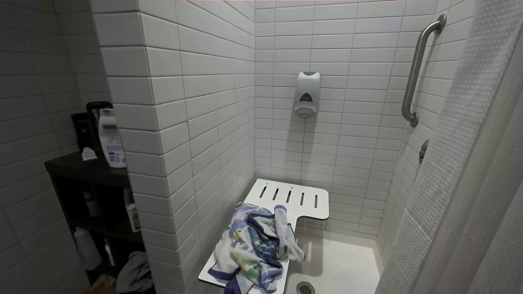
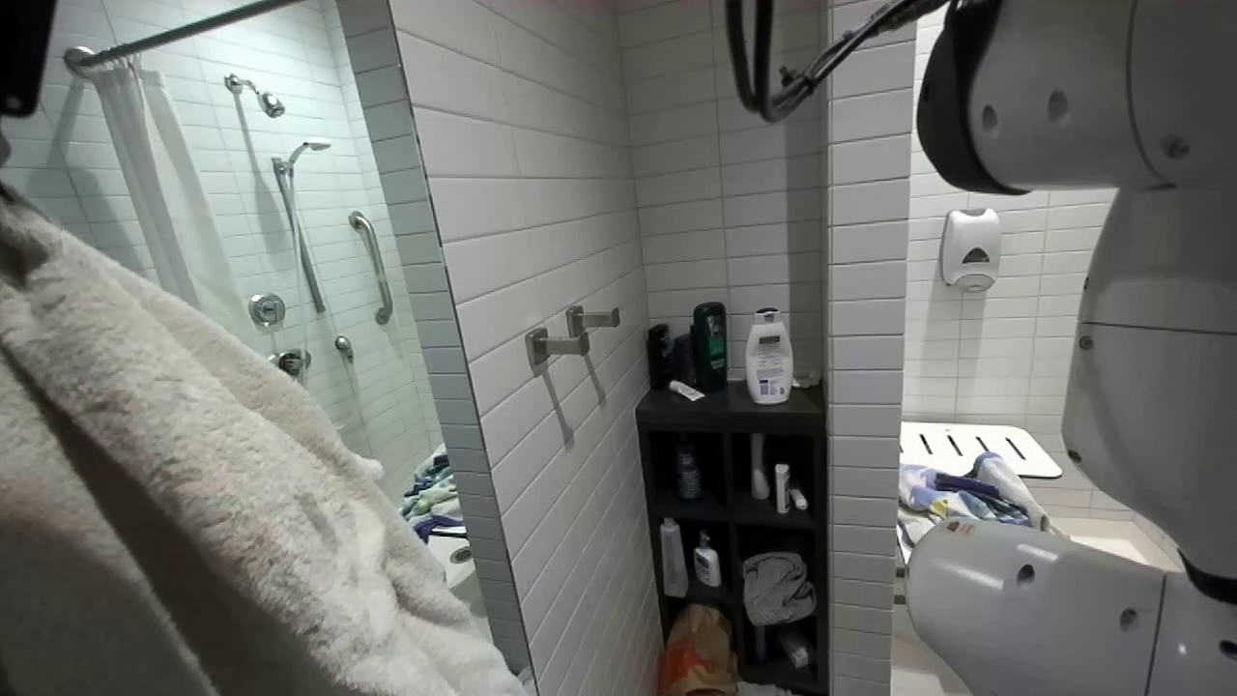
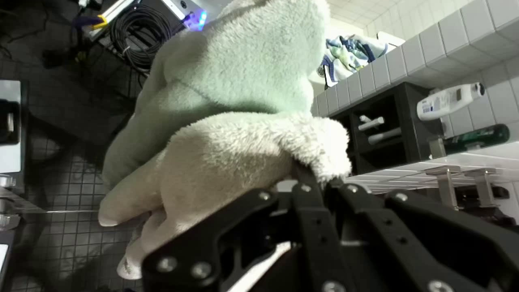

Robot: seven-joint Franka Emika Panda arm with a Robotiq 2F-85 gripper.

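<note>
In an exterior view, you have a slotted white bench surface (image 1: pixel 297 210), and directly on its half nearer the camera lies a heaped, patterned blue, white and yellow cloth (image 1: pixel 254 245), spilling past one side edge.

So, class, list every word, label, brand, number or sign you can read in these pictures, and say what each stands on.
No text can be read in any view.
White plastic bottle atop the black shelf unit: printed label, too blurred to read.
Dark green plastic bottle near it: label too blurred.
Small white bottle in a lower compartment: label too small.
White robot arm: small sticker, illegible.
</note>
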